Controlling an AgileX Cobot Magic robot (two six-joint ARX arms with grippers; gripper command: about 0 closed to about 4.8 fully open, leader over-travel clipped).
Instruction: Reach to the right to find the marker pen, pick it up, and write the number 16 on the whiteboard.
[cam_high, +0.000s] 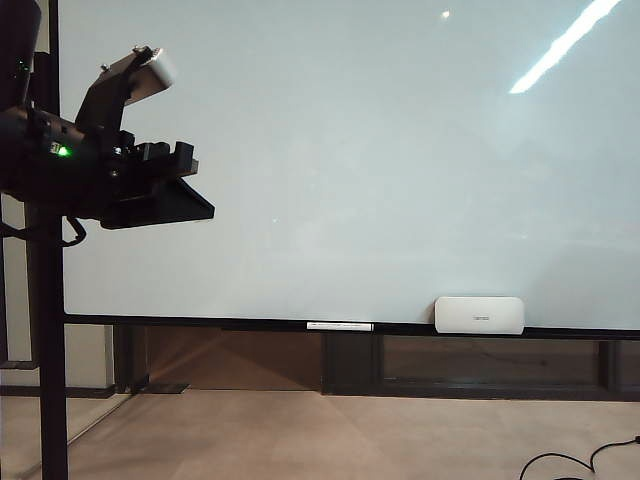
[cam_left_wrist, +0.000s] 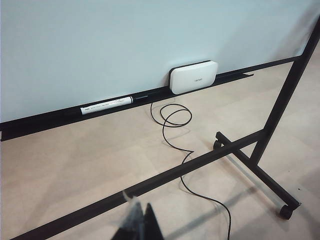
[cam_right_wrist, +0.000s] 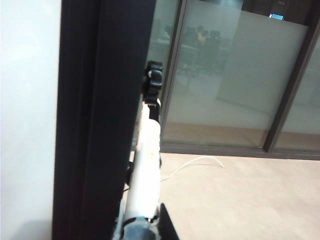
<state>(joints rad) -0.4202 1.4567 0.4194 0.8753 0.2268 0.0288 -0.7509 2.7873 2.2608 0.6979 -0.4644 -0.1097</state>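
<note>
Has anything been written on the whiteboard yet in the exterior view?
No. The whiteboard shows a bare white surface with only light glare, and no marker strokes appear anywhere on it.

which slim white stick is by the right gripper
The marker pen, at the right gripper beside the black post; the other stick lies on the whiteboard ledge, far from the left gripper.

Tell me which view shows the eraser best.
Left wrist view: the eraser is largest there, standing on the ledge against the whiteboard. Exterior view has it smaller, head-on. Right wrist view misses it, showing the right gripper by a black post. Left gripper: upper left of exterior view.
</note>
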